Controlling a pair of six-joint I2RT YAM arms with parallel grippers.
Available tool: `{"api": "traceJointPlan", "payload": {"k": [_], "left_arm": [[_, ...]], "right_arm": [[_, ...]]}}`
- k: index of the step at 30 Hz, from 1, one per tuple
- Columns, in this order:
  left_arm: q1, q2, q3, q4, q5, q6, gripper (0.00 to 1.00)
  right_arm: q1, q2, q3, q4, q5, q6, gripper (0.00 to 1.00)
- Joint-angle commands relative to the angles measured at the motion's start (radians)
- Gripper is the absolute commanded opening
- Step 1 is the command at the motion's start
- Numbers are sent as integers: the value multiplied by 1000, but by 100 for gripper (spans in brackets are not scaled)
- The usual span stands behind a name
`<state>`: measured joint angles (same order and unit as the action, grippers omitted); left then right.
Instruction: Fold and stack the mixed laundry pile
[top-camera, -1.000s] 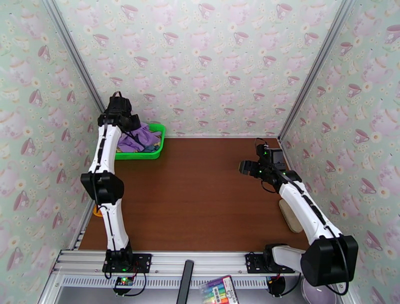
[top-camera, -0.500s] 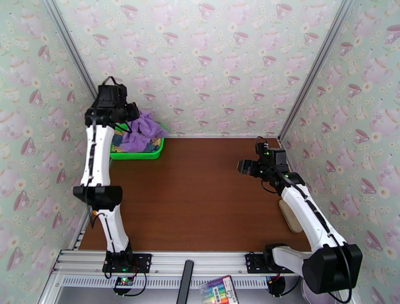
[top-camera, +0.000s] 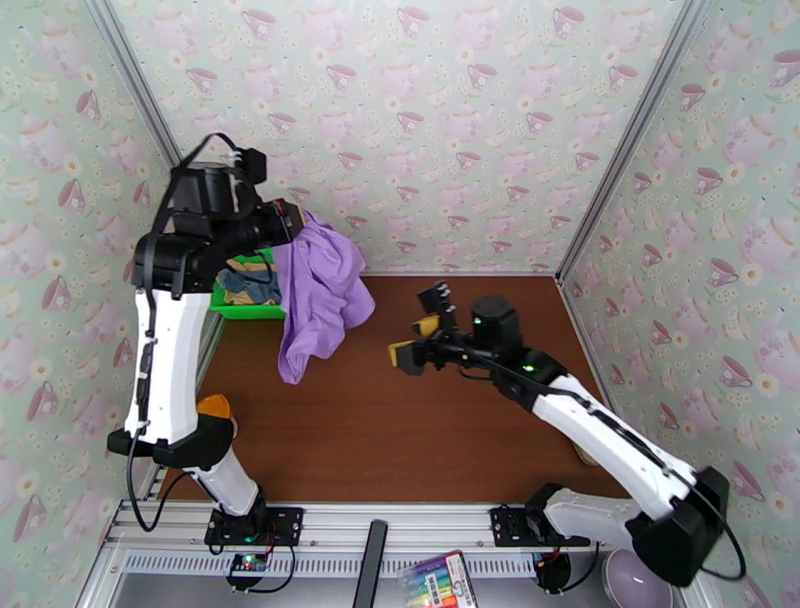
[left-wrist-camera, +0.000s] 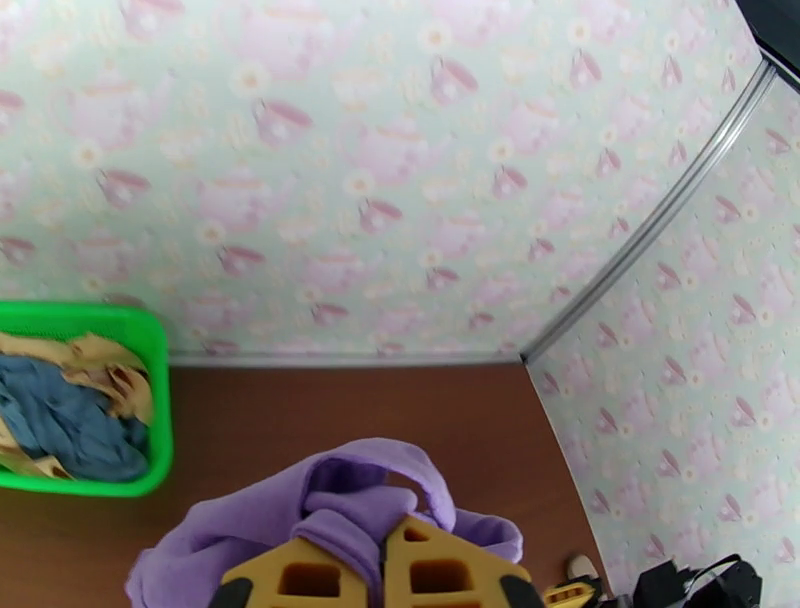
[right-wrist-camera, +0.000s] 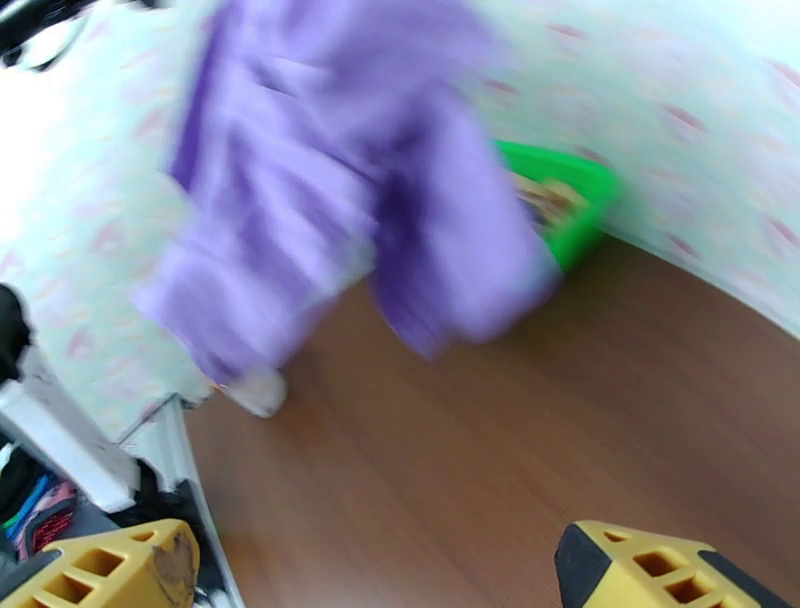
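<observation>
First, left gripper (left-wrist-camera: 383, 548): clamped together on a bunched fold of the purple T-shirt (left-wrist-camera: 370, 495), with cloth pinched between its two yellow fingers (left-wrist-camera: 300, 578).
Left arm (top-camera: 170, 340): raised high near the back-left corner, with its wrist over and to the left of the basket in the top view.
Purple T-shirt, position: hangs from the left gripper outside the basket and drapes down in front of the back wall, over the back-left part of the table (top-camera: 400, 430). Whether its lower end touches the wood cannot be told.
Right gripper (top-camera: 424, 328): jaws spread wide with nothing between them. It is held over the middle of the table, pointing left at the hanging T-shirt and apart from it.
Green mesh basket (left-wrist-camera: 160, 400): sits in the back-left corner of the table, against the wall.
Slate-blue shirt (left-wrist-camera: 70, 425): crumpled inside the basket.
Tan-yellow garment (left-wrist-camera: 100, 360): also inside the basket, lying over and around the blue shirt and touching it.
Table surface: brown wood grain.
Right wrist view: blurred. The T-shirt shows as a purple smear, with the basket behind it.
</observation>
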<state>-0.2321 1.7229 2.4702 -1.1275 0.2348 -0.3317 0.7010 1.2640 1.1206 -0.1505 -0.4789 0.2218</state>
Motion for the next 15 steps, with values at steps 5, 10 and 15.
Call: {"api": "traceJointPlan", "payload": {"k": [5, 10, 15], "left_arm": [[-98, -34, -26, 40, -64, -70, 0], [-131, -53, -33, 64, -66, -92, 0], [-141, -63, -37, 73, -71, -99, 0]], "right_arm": [[132, 262, -30, 532, 17, 347, 100], [140, 362, -72, 772, 18, 484, 100], [138, 374, -121, 849, 106, 461, 100]]}}
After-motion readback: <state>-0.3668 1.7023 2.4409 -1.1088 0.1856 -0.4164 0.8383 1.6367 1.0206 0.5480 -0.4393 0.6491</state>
